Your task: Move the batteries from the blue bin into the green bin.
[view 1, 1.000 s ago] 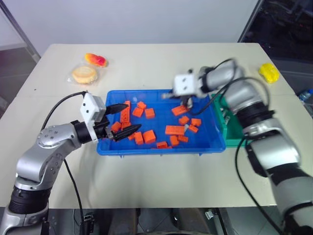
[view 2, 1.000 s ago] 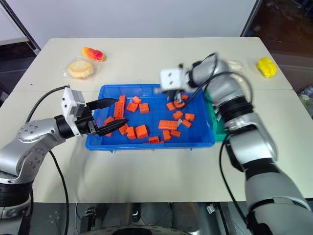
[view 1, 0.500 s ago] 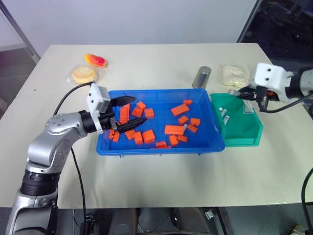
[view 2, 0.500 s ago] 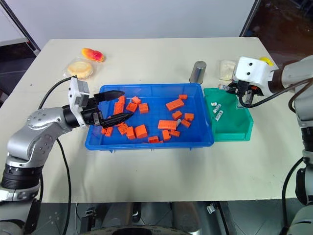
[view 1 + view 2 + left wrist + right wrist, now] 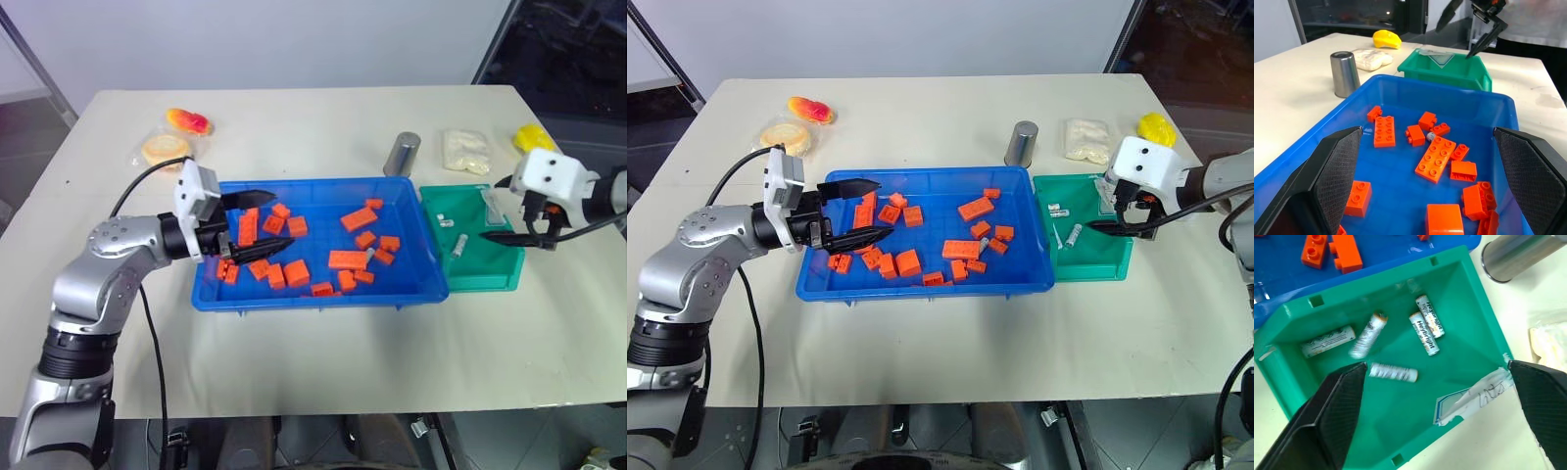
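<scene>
Your right gripper (image 5: 1109,211) hung spread and empty over the green bin (image 5: 1459,352), where five batteries (image 5: 1425,328) lay, so the drop step looked done. One more battery (image 5: 1430,136) sat in the blue bin (image 5: 431,286), left of the green bin among orange bricks (image 5: 350,259). Left gripper (image 5: 253,222) hovered spread there; next you'd need a careful pinch.

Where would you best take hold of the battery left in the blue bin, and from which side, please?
Probably across its middle, from straight above: the battery lies flat on the floor of the blue bin, tight against the end of a long orange block, so a sideways approach looks blocked.
</scene>
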`<state>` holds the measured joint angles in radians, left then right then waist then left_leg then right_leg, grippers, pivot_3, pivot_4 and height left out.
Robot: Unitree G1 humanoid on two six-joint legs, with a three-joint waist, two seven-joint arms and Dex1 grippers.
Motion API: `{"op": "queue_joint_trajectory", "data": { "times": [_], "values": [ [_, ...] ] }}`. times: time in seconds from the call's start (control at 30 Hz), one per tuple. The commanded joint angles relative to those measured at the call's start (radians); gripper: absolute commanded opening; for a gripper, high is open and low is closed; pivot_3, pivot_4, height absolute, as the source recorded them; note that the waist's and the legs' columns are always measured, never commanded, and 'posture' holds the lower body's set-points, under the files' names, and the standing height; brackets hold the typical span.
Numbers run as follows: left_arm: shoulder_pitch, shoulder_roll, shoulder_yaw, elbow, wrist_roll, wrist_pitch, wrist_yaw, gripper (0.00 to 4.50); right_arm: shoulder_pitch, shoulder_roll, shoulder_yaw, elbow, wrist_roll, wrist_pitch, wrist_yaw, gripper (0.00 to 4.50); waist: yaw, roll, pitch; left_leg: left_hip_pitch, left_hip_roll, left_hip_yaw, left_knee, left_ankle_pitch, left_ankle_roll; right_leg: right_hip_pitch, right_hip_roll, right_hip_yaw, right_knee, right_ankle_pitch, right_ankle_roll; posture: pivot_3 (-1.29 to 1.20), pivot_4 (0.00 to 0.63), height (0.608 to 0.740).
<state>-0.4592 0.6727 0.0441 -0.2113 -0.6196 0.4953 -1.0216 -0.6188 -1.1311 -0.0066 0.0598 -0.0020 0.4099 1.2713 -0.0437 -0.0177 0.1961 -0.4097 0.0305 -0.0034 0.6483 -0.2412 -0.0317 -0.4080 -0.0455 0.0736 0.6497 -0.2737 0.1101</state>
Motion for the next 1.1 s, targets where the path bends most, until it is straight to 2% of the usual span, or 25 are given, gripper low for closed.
{"op": "queue_joint_trajectory", "data": {
  "times": [0.03,0.13,0.23,0.37,0.67,0.9,1.1],
  "values": [
    [-0.007,0.022,0.037,-0.013,-0.01,0.001,-0.008,4.5,-0.128,0.043,-0.007,-0.096,0.091,0.115,0.006,4.46,-0.004,0.0,0.0,0.0,0.0,0.0,0.0,0.0,0.0,0.0,0.0,0.0,0.0,0.0,0.0,0.0,0.15,0.74],
    [0.004,0.035,0.065,-0.006,-0.032,0.018,-0.009,4.5,-0.219,0.152,0.032,-0.159,0.178,0.246,0.003,4.46,-0.012,0.0,0.0,0.001,0.001,0.0,0.0,0.0,0.0,-0.001,0.001,0.0,0.001,0.0,0.0,0.0,0.15,0.74],
    [0.016,0.044,0.093,-0.012,-0.06,0.044,-0.009,4.5,-0.229,0.216,0.076,-0.19,0.211,0.294,-0.006,4.46,-0.001,0.0,0.0,0.0,0.001,-0.003,0.0,0.0,0.0,0.0,0.002,-0.001,0.002,0.0,0.0,0.0,0.15,0.74],
    [0.067,0.079,0.145,-0.055,-0.119,0.104,-0.018,4.5,-0.208,0.289,0.157,-0.188,0.229,0.29,-0.002,4.46,0.009,-0.001,0.0,-0.002,0.0,-0.002,0.0,0.0,0.0,-0.001,-0.001,-0.001,0.0,0.0,0.0,0.0,0.15,0.74],
    [0.194,0.186,0.187,-0.12,-0.087,0.096,-0.028,4.5,-0.212,0.39,0.295,-0.109,0.203,0.261,-0.009,4.46,0.002,-0.001,0.0,-0.002,0.0,-0.002,0.0,0.0,0.0,-0.001,0.0,-0.001,0.0,0.0,0.0,0.0,0.15,0.74],
    [0.228,0.178,0.208,-0.152,-0.091,0.092,0.007,4.5,-0.196,0.454,0.371,-0.065,0.165,0.234,-0.036,4.46,0.001,-0.001,0.0,-0.002,0.0,-0.002,0.0,0.0,0.0,-0.001,0.0,-0.001,0.0,0.0,0.0,0.0,0.15,0.74],
    [0.241,0.129,0.205,-0.175,-0.092,0.089,0.074,4.5,-0.188,0.48,0.402,0.026,0.109,0.157,-0.067,4.46,0.002,-0.001,0.0,-0.002,0.0,-0.002,0.0,0.0,0.0,-0.001,0.0,-0.001,0.0,0.0,0.0,0.0,0.15,0.74]
  ]
}}
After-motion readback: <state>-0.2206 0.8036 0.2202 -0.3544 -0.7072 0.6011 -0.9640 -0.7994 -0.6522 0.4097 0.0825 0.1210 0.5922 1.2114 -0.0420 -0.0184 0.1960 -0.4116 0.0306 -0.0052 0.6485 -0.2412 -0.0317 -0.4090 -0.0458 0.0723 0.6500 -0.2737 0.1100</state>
